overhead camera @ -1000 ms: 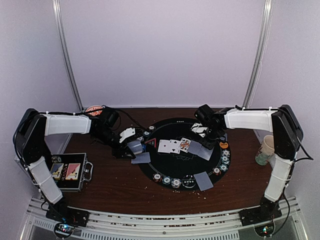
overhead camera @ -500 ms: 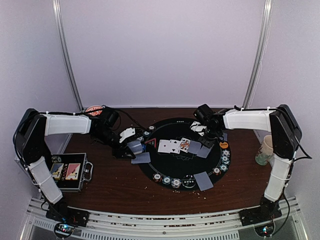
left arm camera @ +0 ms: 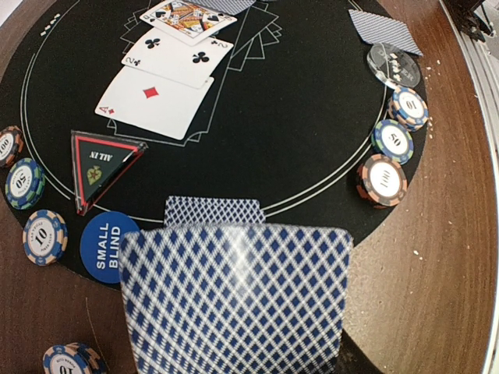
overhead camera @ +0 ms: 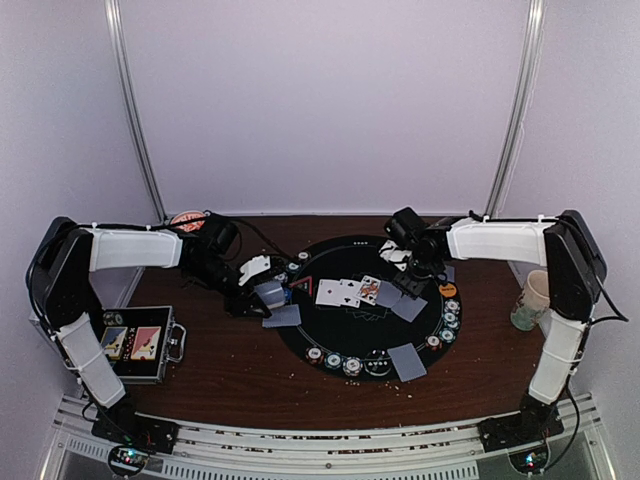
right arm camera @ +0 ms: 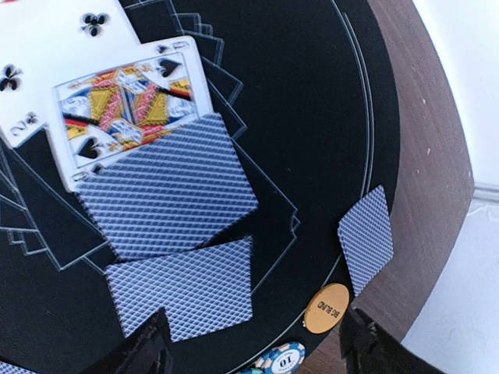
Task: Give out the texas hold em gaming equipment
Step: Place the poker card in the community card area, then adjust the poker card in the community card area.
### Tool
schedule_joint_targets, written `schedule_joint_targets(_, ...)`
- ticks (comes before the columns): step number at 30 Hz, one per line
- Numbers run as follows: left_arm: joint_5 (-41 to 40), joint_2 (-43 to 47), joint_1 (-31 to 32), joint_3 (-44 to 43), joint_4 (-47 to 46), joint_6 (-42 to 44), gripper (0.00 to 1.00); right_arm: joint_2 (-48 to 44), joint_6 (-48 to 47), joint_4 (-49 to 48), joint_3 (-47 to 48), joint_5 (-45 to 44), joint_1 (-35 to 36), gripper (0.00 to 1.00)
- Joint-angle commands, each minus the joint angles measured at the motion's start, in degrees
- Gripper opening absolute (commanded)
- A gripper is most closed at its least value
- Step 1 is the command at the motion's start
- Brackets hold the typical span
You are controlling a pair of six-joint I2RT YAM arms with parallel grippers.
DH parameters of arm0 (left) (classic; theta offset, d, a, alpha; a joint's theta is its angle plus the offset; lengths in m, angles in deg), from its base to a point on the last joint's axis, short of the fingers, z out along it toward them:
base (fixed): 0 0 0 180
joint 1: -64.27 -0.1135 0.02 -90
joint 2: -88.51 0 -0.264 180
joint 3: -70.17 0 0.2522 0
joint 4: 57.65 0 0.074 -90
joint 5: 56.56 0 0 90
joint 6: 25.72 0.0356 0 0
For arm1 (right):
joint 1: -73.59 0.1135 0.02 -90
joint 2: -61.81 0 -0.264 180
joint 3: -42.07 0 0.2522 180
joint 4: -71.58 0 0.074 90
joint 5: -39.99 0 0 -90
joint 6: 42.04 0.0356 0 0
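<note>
My left gripper (overhead camera: 268, 293) is shut on a deck of blue-backed playing cards (left arm camera: 234, 300) that hides its fingers, at the left rim of the round black mat (overhead camera: 355, 325). One face-down card (left arm camera: 214, 210) lies just beyond the deck. My right gripper (right arm camera: 253, 352) stands open over the mat's right side, nothing between its fingers (right arm camera: 144, 347). Below it lie two face-down cards (right arm camera: 183, 288), one overlapping the face-up row (overhead camera: 345, 291). The orange button (right arm camera: 326, 306), blue button (left arm camera: 105, 245), red-triangle marker (left arm camera: 101, 164), silvery button (left arm camera: 394, 66) and striped chips (left arm camera: 382, 179) ring the mat.
A black case with two card packs (overhead camera: 140, 343) sits at the left near edge. A red bowl (overhead camera: 187, 220) stands behind the left arm, a cup (overhead camera: 530, 300) at the far right. More face-down cards lie at the mat's front (overhead camera: 407, 362) and right rim (right arm camera: 365, 238).
My right gripper has opened and let go of a face-down card, which now lies on the mat beside the other one. The left arm and its deck have not moved.
</note>
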Motion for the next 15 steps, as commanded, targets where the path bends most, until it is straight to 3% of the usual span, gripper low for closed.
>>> schedule_joint_targets(1, 1.16, 0.55, 0.04, -0.64, -0.80, 0.63, 0.48, -2.89, 5.06, 4.81, -1.02, -3.36, 5.64, 0.79)
schedule_joint_targets(15, 1.23, 0.91, 0.06, -0.55, -0.81, 0.52, 0.48, -1.88, 10.90, 8.01, -8.78, -7.61, 10.58, 0.87)
